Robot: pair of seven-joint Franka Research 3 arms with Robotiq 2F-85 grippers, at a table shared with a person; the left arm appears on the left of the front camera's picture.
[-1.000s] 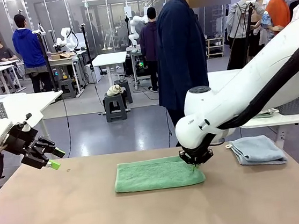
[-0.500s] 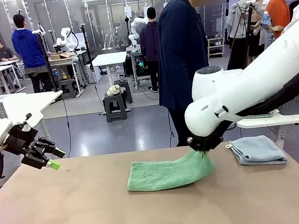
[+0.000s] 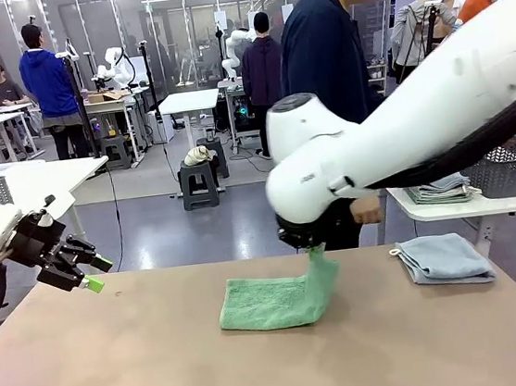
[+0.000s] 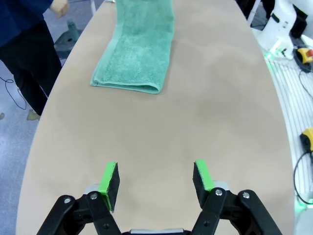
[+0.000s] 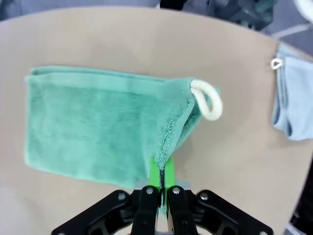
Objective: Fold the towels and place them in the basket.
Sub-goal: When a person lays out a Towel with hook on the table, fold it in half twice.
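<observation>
Green towel pinched at one end and lifted off the tabletop

Green towel (image 3: 275,300) hangs by its right end from the right gripper (image 5: 161,182), whose fingers (image 5: 155,172) are pressed together on a fold of the terry edge. In the right wrist view a white corner loop (image 5: 207,100) sticks out just beyond the pinched corner. The raised end stands nearly upright under the gripper in the front view, while the rest of the towel lies flat on the tabletop (image 3: 260,370), its long axis running left to right across the table, the free end pointing toward the robot's left. The towel sits near the middle of the tabletop, toward the far edge.

The left gripper (image 4: 156,178) hovers above the tabletop at the robot's left side, its fingers (image 4: 109,179) spread apart with nothing between them. From the left wrist view the towel lies well ahead of it, lengthwise along the line of the fingers.

The pale blue towel (image 3: 443,258) lies folded on the tabletop at the right, well apart from the green one, its white loop (image 3: 394,253) pointing left toward the green towel.

A person (image 3: 326,55) in dark clothing stands at the far side of the table, behind the right arm. A lattice basket (image 3: 511,167) sits on another table at the right, beside a stack of folded cloth (image 3: 439,190).
</observation>
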